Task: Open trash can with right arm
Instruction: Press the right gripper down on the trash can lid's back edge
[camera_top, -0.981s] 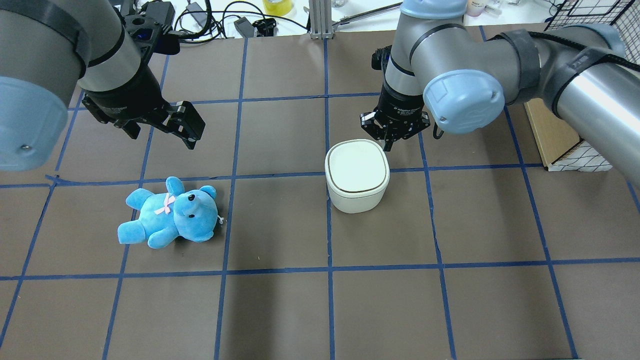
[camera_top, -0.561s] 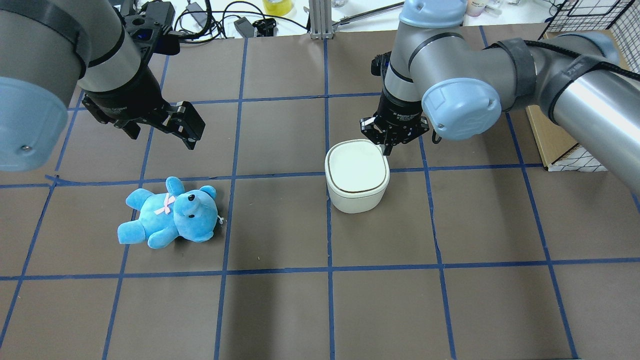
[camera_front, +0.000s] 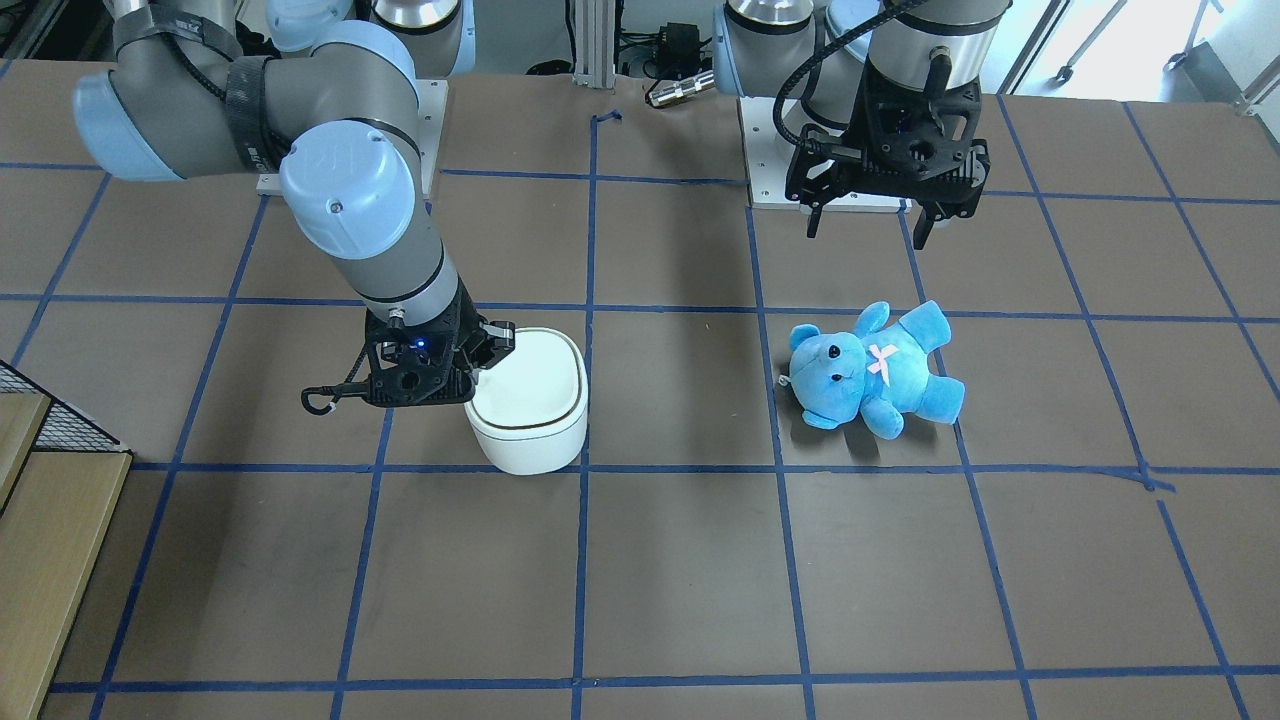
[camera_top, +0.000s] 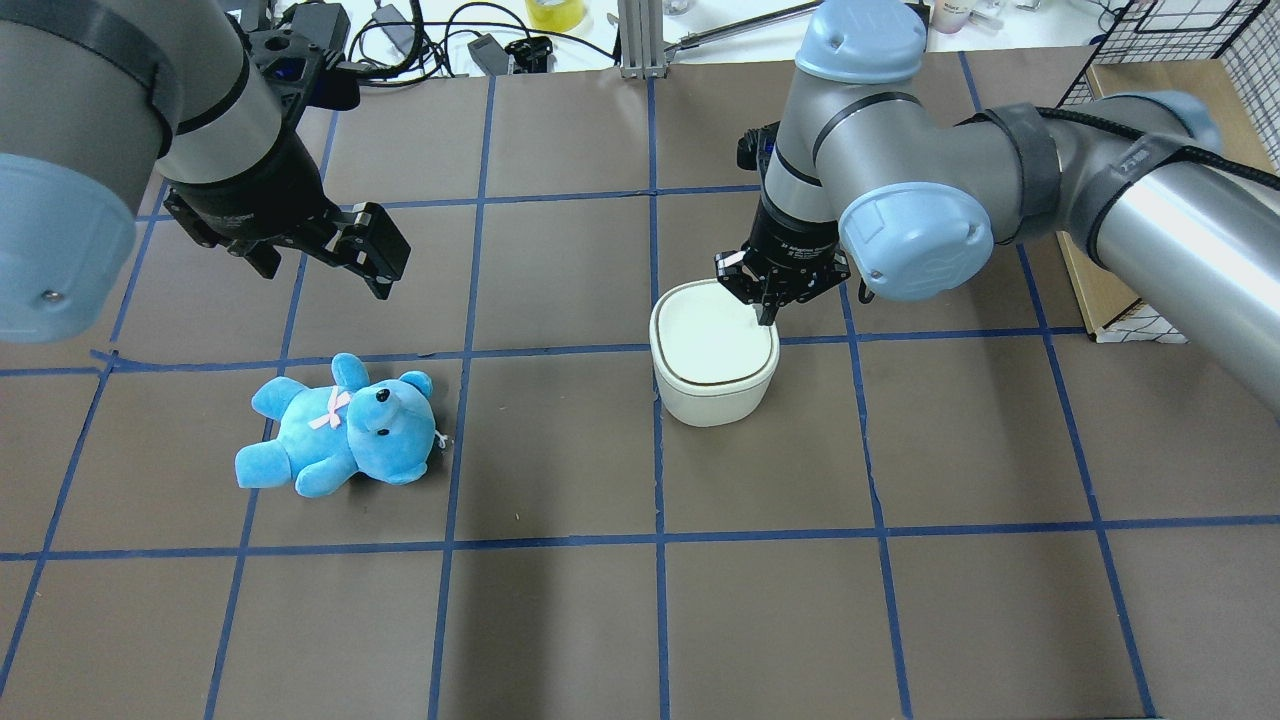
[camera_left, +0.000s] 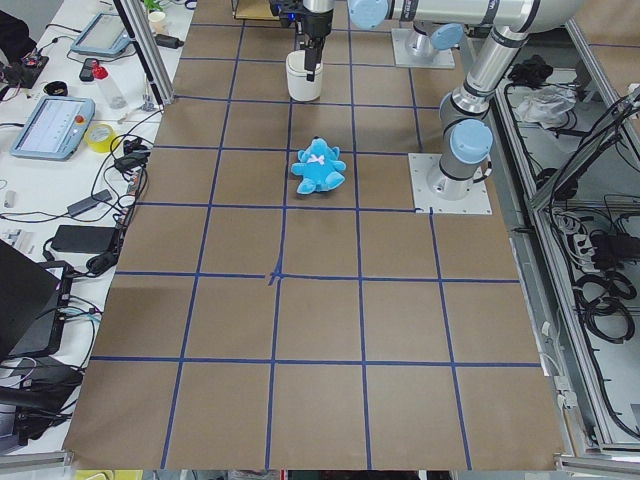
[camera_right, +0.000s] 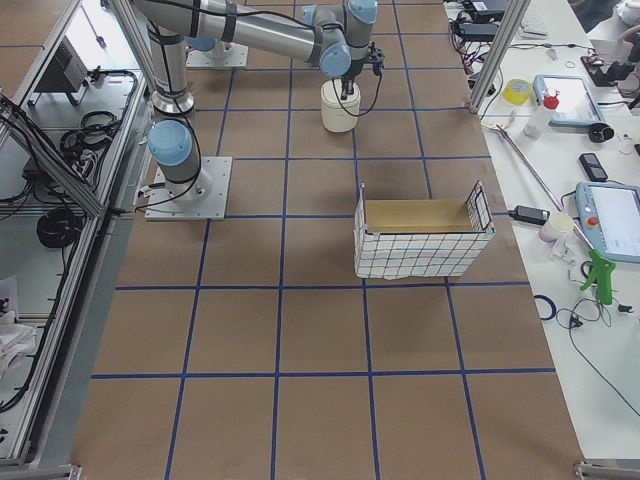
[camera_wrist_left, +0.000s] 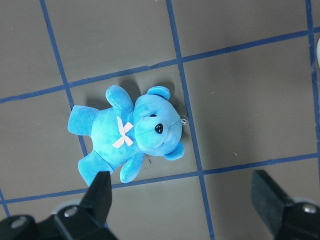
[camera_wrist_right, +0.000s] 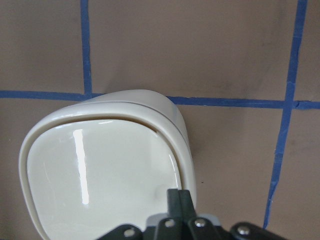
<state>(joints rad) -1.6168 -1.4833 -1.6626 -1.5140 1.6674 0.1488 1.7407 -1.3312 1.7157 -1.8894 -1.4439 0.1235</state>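
The white trash can (camera_top: 713, 365) stands near the table's middle, its lid down and edged by a dark seam. It also shows in the front view (camera_front: 535, 420) and the right wrist view (camera_wrist_right: 100, 165). My right gripper (camera_top: 767, 312), blue light glowing (camera_front: 478, 372), is shut. Its joined tips (camera_wrist_right: 180, 197) sit over the lid's far right corner, at or just above the surface; I cannot tell if they touch. My left gripper (camera_top: 375, 252) is open and empty, hovering above the blue plush bear (camera_top: 340, 425), with the bear below it in the left wrist view (camera_wrist_left: 127, 132).
A wire basket with a cardboard box (camera_right: 420, 235) stands to the right of the can and shows at the overhead view's right edge (camera_top: 1100, 270). Cables and small items (camera_top: 450, 40) lie along the table's far edge. Blue tape lines grid the brown table.
My right gripper has moved from beside the can's far right corner to over the lid's corner, nearer and slightly left. The left arm, bear and can have not moved.
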